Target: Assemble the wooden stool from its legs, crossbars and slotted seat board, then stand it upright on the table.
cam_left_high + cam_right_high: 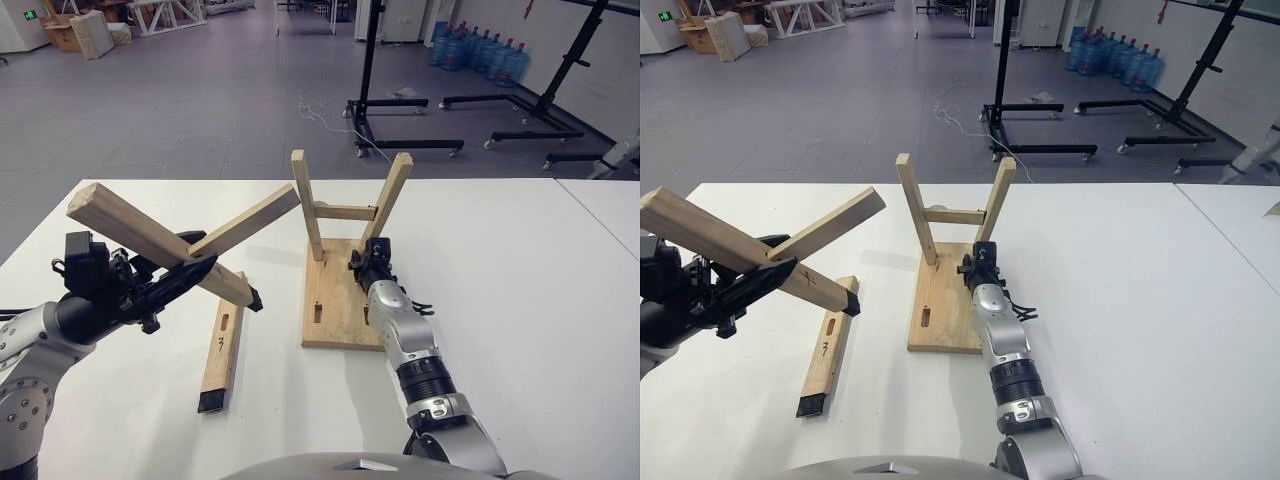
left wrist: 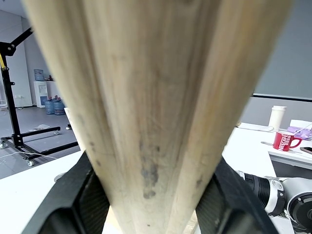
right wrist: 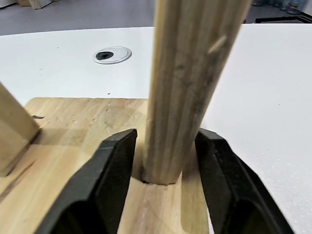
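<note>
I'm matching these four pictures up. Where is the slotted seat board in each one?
Left eye view: seat board lies flat at picture centre.
Right eye view: seat board just left of centre.
Left wrist view: cannot tell; the held leg frame is in front.
Right wrist view: seat board is the wood under the leg the right tool grips.
Shared landmark: the white table.
</note>
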Motion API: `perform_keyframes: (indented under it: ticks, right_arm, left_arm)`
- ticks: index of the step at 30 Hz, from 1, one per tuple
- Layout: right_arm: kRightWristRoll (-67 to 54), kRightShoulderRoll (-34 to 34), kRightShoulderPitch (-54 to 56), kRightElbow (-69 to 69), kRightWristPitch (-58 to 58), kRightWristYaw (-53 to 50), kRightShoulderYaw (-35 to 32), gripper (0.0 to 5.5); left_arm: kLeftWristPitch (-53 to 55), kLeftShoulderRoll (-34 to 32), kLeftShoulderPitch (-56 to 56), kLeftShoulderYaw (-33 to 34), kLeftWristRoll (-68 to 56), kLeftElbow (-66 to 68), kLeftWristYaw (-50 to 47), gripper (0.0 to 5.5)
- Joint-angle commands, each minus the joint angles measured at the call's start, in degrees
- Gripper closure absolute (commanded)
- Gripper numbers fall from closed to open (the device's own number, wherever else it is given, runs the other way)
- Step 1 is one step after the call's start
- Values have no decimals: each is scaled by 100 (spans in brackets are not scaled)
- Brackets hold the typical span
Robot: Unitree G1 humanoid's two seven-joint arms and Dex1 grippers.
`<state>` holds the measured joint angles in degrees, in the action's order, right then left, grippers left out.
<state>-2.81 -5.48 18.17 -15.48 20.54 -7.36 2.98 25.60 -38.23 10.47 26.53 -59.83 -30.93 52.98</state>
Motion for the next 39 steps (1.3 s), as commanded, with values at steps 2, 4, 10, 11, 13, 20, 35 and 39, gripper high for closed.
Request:
perform_keyframes:
  ticks: [2,4,10,11,13,20,35,39]
  right_arm:
    - [-43,227,-350,877,289,432,78,254]
    - [-145,343,-501,1396,518,634,35,217]
    - [-770,883,-1038,3093,1289,1418,-277,211]
    - [-915,953,-1074,3232,1375,1584,-296,211]
    - [-1189,1228,-1259,3543,1291,2101,-288,211]
    - [-1743,1754,-892,3204,665,3069,-784,211]
    - [-3026,2477,882,1721,901,3883,-1668,211]
    - [-3020,2574,1062,1501,917,3974,-1635,211]
  left_arm:
    - [-78,22,-111,-74,107,21,-7,342]
    - [-116,48,-74,-67,126,-3,-1,342]
    - [-219,194,-90,-231,255,-19,-21,342]
    - [-182,227,-68,-219,157,-23,-30,342]
    - [-175,257,-208,-386,171,36,36,342]
    - [-494,182,-1148,-1295,1186,947,520,342]
    - [-940,921,-2526,-2832,2247,2744,1497,342]
    - [-1049,1030,-2866,-2908,2462,3395,1733,342]
